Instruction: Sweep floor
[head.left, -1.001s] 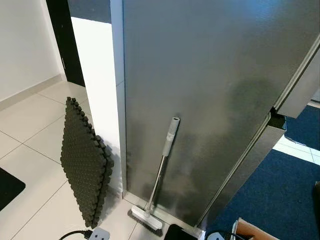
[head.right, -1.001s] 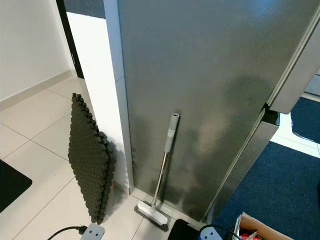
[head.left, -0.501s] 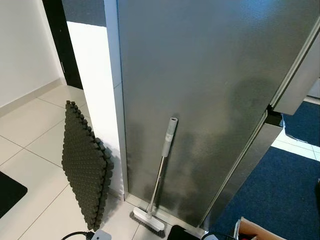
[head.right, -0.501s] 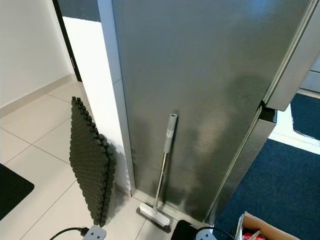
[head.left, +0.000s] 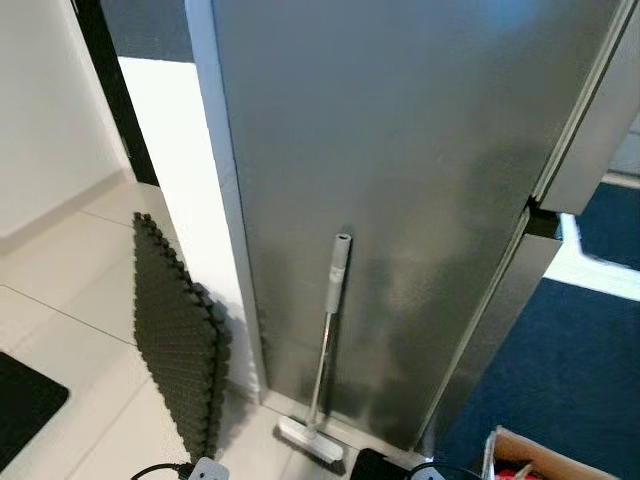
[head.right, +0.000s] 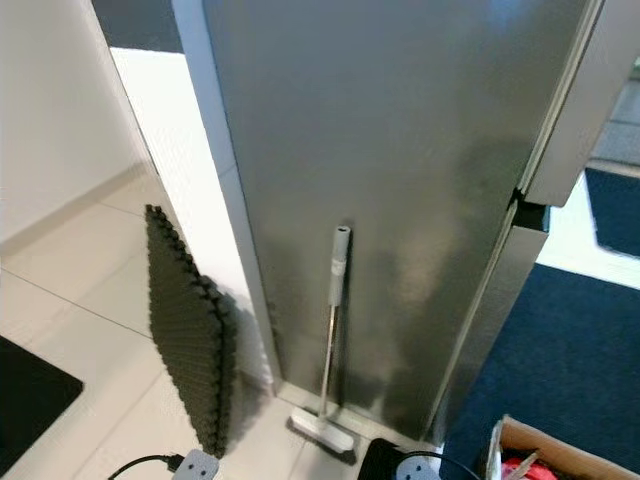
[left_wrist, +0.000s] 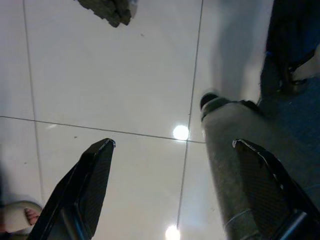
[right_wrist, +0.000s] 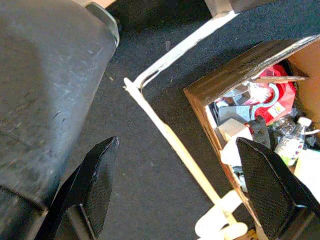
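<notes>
A small broom with a grey grip (head.left: 336, 272), a thin metal handle and a white brush head (head.left: 310, 441) stands upright, leaning against the steel side of a fridge (head.left: 400, 180). Its head rests on the pale tiled floor (head.left: 60, 320). My left gripper (left_wrist: 172, 150) hangs open above the tiles with nothing between its fingers. My right gripper (right_wrist: 175, 150) is open too, over dark blue carpet (right_wrist: 145, 185), holding nothing.
A stack of dark foam mats (head.left: 175, 345) leans on the white wall left of the broom. A grey part of my own arm with a black cable (head.left: 200, 468) shows low in the view. A cardboard box of clutter (right_wrist: 260, 115) sits on the blue carpet (head.left: 560, 380) at the right.
The whole view has shifted a little and blurred, so the camera has moved; the broom stays leaning on the fridge and sits about as high in the picture as before.
</notes>
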